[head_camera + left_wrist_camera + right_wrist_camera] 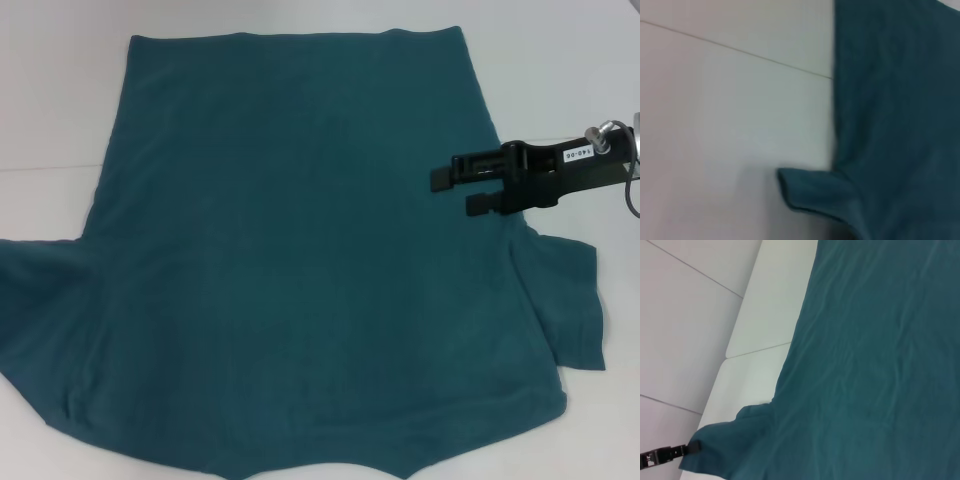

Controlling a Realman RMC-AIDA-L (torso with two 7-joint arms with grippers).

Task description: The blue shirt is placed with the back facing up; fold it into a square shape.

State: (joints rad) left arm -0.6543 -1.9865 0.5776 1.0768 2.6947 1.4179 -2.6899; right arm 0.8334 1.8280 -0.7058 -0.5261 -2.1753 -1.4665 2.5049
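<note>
The blue shirt (300,250) is lying flat, back up, on the white table (50,100), both sleeves out, so no folds done yet. The right gripper (452,190) hovers over its right side, fingers a bit apart, empty. The left gripper (692,446) is at the left sleeve, its fingers shut.

Black right gripper (462,190), flat black fingers (450,178), white label, silver knob
</note>
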